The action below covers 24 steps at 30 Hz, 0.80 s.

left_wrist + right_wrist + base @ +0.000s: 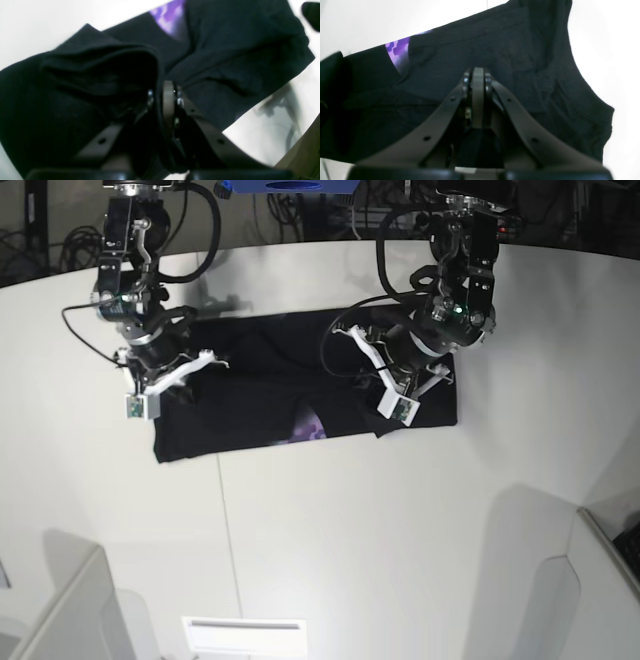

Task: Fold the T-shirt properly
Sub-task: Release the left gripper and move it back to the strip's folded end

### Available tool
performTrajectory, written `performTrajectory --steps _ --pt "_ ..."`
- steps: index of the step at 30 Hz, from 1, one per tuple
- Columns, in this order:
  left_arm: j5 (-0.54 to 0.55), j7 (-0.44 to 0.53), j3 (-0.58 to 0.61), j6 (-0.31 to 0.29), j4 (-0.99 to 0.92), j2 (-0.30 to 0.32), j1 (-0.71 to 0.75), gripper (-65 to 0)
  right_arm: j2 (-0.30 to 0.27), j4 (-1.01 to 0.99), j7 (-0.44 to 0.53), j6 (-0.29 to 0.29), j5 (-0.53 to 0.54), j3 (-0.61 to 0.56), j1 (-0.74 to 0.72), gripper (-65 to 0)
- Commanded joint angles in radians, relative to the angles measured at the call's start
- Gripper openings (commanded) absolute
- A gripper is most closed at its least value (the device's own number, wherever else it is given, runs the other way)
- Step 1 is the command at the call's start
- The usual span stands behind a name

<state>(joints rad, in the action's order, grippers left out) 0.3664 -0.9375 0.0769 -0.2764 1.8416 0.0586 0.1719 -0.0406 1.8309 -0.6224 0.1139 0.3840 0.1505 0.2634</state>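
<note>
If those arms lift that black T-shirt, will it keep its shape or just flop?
Probably flop: the T-shirt lies in soft wrinkles, and a fold bunches up beside the left end effector. It likely drapes from wherever it is pinched. It seems unlikely to slide far on the white table, since cloth drags.

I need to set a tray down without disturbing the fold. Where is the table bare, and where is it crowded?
The table is bare across the wide near stretch between the T-shirt and the near edge, and at both sides beyond the shirt's ends. It is crowded at the far side: the left gripper and right gripper hover over the shirt, cables behind.
</note>
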Motion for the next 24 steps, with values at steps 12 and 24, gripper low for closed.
performTrajectory --steps 12,24 --pt "0.009 0.013 0.025 -0.004 -0.043 0.001 -0.022 -65.0 -0.005 0.016 0.02 0.0 0.005 0.048 -0.009 -65.0" --pt "0.009 0.015 0.03 -0.004 -0.043 -0.001 -0.024 -65.0 -0.005 0.014 0.02 0.0 0.005 0.048 -0.013 -65.0"
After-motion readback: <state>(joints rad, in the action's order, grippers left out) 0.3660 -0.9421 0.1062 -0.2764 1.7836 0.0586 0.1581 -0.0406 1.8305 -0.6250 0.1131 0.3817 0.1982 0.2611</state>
